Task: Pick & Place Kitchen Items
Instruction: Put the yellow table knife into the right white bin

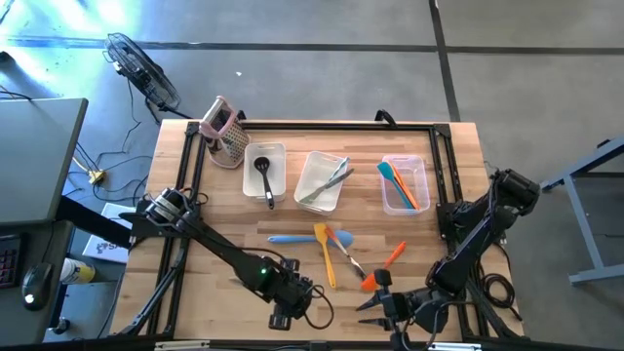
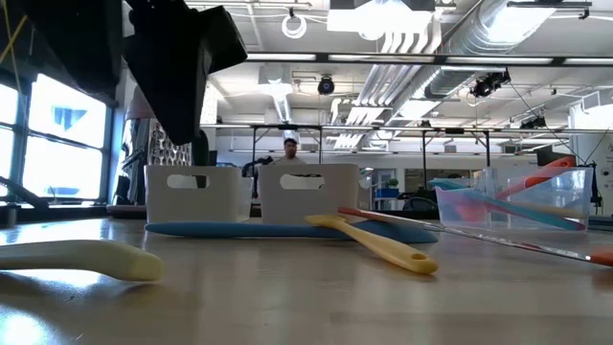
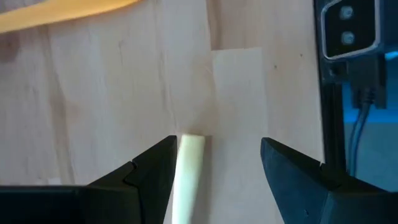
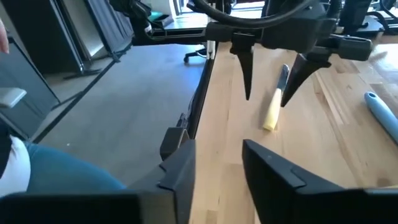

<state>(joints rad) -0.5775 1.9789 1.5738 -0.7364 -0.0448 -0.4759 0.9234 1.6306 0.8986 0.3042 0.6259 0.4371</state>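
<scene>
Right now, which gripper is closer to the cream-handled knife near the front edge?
Left. The left gripper hangs open right over the cream-handled knife, its fingers straddling the handle. The right gripper sits empty farther along the front edge, pointing toward it.

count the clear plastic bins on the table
1, in a row of three bins along the far side of the table: the left bin holds a black ladle, the middle bin metal tongs, the clear right bin blue and orange spatulas. None look hidden.

No readable text, label, brand, number or sign can be made out in any view.
</scene>
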